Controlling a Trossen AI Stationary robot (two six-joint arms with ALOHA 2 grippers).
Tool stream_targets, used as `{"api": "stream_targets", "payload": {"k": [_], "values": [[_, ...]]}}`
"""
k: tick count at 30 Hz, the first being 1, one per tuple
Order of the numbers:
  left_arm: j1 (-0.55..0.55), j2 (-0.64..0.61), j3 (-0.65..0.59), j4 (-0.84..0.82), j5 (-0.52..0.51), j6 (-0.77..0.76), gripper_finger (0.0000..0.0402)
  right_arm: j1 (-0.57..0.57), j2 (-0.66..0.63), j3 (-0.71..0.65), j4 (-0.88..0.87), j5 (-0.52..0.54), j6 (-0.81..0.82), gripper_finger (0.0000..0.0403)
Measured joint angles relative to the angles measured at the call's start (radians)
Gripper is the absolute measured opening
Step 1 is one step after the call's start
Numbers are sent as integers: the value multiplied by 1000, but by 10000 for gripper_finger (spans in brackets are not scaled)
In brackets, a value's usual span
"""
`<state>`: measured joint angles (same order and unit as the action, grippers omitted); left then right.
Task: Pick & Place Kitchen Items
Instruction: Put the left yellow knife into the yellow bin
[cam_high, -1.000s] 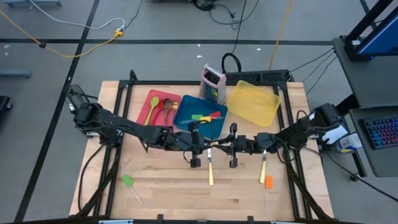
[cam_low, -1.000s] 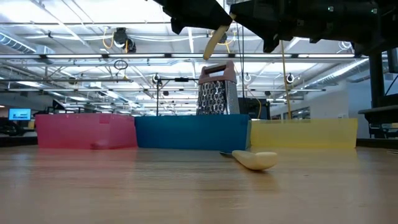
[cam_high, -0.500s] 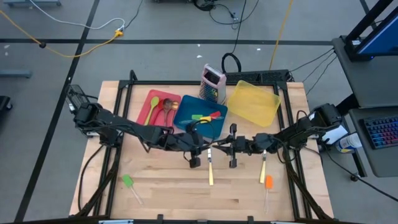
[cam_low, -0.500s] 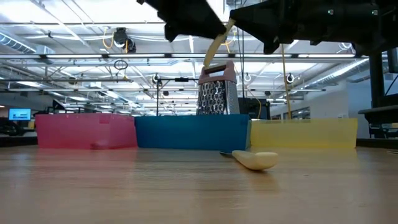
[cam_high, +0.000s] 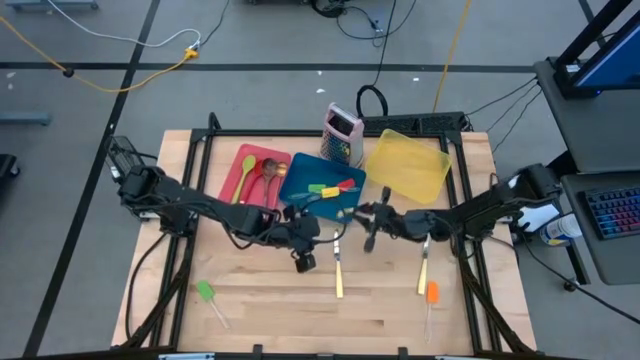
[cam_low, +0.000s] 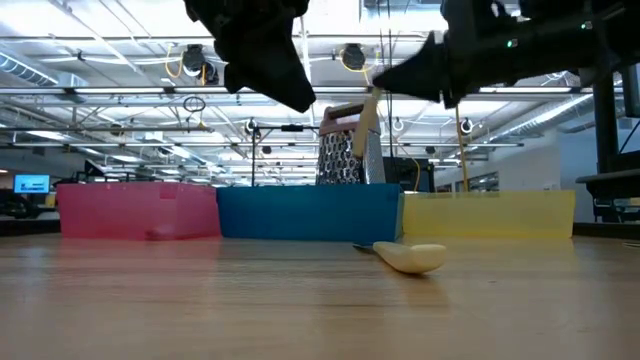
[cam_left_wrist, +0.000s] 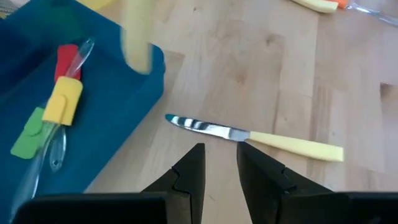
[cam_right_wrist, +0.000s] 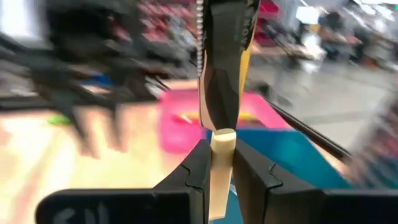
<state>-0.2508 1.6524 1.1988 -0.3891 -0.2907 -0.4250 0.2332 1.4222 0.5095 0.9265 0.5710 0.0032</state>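
My right gripper is above the table's middle, by the blue tray's near right corner, shut on a pale-handled cutlery piece. My left gripper hovers open over the table, a little left of it, with nothing between its fingers. Below it a pale-handled knife lies flat on the wood. Red, yellow and green spatulas lie in the blue tray. Spoons lie in the red tray. My right gripper pinches the cutlery piece's pale handle between its two fingers. The fingers lie about level and come from the table's right. The piece is clear of the table and slants down below the fingers in the low view.
A yellow tray and a metal grater stand at the far side. Another pale-handled piece and an orange spatula lie near the right, a green spatula near the left.
My left gripper has opened and let go of the pale-handled piece that both grippers held, then tipped down and drawn off toward the table's left and near edge. My right gripper has kept the piece, turned, and carried it toward the blue tray.
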Motion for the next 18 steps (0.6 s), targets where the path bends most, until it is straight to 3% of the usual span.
{"api": "stream_targets", "payload": {"k": [9, 18], "values": [[-22, 0, 0, 2, -55, -23, 95, -152, -240, -1, -414, 13, 42, 36], [-22, 0, 0, 1, -60, -50, 95, -369, -387, -1, -756, 12, 38, 43]]}}
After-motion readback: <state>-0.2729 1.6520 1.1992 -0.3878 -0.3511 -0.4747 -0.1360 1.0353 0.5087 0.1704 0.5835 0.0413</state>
